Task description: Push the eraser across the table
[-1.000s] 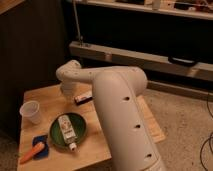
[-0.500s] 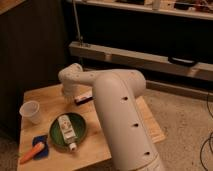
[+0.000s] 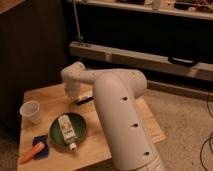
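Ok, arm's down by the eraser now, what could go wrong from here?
The gripper is hidden behind the arm beside the eraser, so contact can't be confirmed; it may skid off the slim bar. The eraser lies near the far edge of the table, so a push that way could drop it. The green plate and bottle sit close by.

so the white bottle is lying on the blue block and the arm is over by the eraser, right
Not quite. The camera view shows the white bottle lying on the green plate, not on the blue block. The rest holds: the arm reaches to the eraser, its pincer hidden behind the wrist.
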`<action>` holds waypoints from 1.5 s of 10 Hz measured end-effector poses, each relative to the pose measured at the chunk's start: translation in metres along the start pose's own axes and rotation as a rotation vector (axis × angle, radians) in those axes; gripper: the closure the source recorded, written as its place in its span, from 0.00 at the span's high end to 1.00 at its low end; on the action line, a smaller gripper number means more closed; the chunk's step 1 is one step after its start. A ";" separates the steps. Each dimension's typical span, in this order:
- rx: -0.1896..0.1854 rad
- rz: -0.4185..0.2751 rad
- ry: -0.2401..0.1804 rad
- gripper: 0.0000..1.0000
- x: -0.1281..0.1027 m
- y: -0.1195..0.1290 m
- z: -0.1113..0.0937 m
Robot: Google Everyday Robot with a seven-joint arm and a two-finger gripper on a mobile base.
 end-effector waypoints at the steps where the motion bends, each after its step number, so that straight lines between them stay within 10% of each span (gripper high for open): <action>1: 0.007 0.005 0.001 0.00 0.003 -0.007 -0.002; 12: 0.126 0.136 0.042 0.00 0.049 -0.132 -0.015; 15: 0.144 0.207 -0.022 0.00 0.061 -0.178 -0.060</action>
